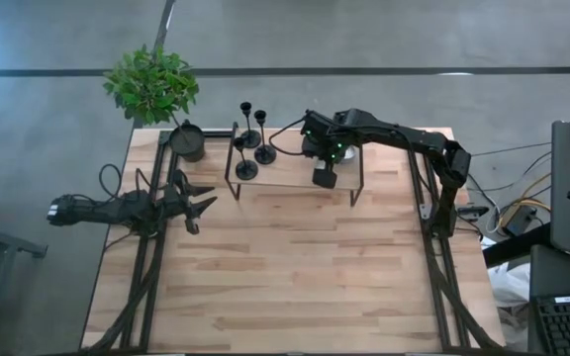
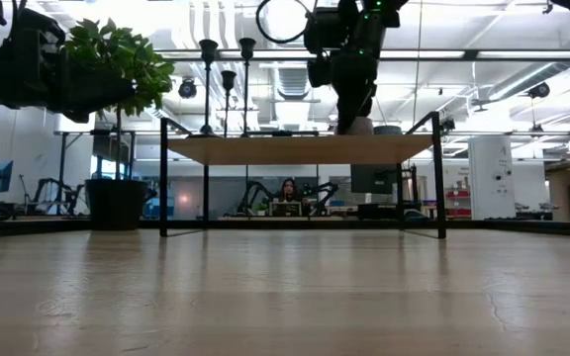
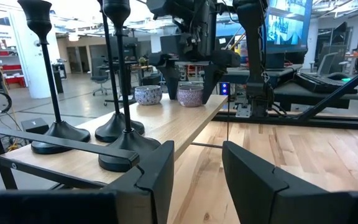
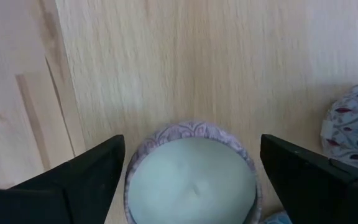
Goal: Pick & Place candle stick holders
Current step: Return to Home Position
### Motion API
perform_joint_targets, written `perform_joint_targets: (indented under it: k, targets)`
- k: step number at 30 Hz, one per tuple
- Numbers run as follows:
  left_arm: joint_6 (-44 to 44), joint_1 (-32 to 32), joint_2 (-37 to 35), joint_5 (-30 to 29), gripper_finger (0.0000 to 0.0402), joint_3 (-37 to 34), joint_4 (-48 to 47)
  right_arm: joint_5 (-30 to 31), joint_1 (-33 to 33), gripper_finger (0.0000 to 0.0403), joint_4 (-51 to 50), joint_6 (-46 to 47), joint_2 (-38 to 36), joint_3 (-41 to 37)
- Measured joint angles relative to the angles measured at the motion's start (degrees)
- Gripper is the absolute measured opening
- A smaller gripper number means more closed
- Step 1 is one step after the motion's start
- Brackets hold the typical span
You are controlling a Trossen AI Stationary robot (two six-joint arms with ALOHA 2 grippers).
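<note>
My right tool (image 4: pixel 192 152) hovers over the low wooden shelf with black metal legs (image 1: pixel 285 178). Its fingers are spread wide either side of a round pink-patterned candle cup (image 4: pixel 191 180) and do not touch it. A second patterned cup (image 4: pixel 353 124) sits just beside that one. The three slim black candlesticks with flared bases (image 3: pixel 127 152) stand together at the shelf's other end. My left tool (image 1: pixel 201 206) waits at the left edge of the pale wooden bench (image 1: pixel 295 277), fingers parted and empty.
</note>
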Motion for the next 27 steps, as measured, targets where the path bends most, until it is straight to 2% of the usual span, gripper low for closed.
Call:
perform_joint_targets:
  k: [16, 27]
  targets:
    - [0.0, 0.0, 0.0, 0.0, 0.0142, 0.0, 0.0, 0.0, 0.0, 0.0366, -0.3, 0.9, -0.5, 0.5]
    - [0.0, 0.0, 0.0, 0.0, 0.0142, 0.0, 0.0, 0.0, 0.0, 0.0366, 0.1, 2.2, -5.2, 0.6]
